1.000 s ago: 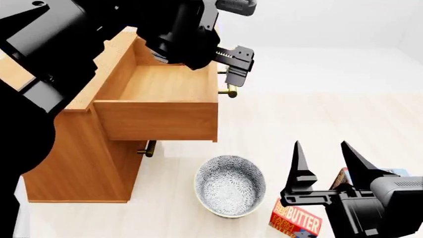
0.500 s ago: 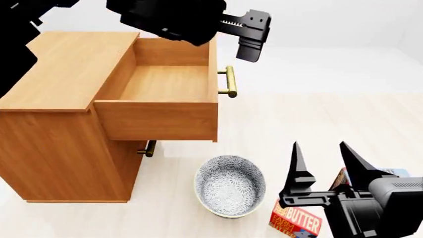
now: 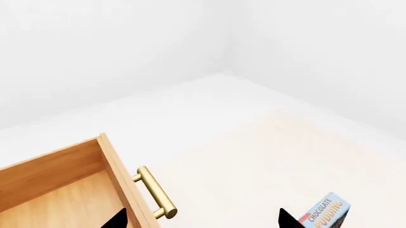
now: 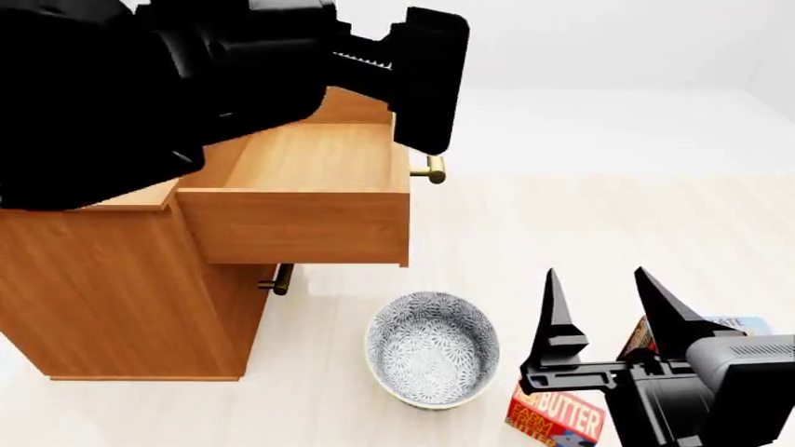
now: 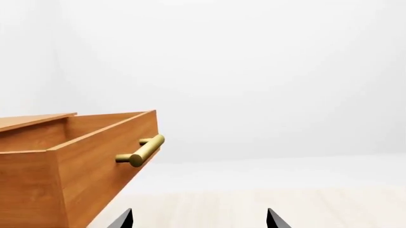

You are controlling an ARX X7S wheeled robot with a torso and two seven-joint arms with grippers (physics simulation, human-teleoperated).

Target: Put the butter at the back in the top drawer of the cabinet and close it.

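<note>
The butter (image 4: 556,418) is lying on the pale floor (image 4: 597,223) at the head view's lower right, partly hidden under the right pincer (image 4: 605,312), whose two dark fingers are standing wide apart and holding nothing. A second box (image 4: 714,326) is peeking out just behind that pincer. A patterned bowl (image 4: 433,349) is sitting close beside the butter, in front of the cabinet (image 4: 125,289). The top drawer (image 4: 304,200) is standing pulled out, its plain wooden inside bare, and its brass handle (image 4: 433,169) is showing just past the drawer's front edge. A lower handle (image 4: 278,277) is peeking out beneath the drawer. The left arm is looming large and black over the cabinet top and the drawer's back; I cannot tell how its pincer is set here. To the right of the drawer, the floor is lying open up to the white wall.

In the left wrist view, the drawer's front corner (image 3: 108,166) and handle (image 3: 155,192) are showing, with the Chocolate Pudding box (image 3: 324,212) well apart on the floor. Only two dark fingertips (image 3: 288,219) are entering the frame, set far apart.

In the right wrist view, the open drawer (image 5: 82,161) is jutting out with its handle (image 5: 140,150) clear of everything, and two fingertips (image 5: 274,219) are sitting spread wide over open floor.
</note>
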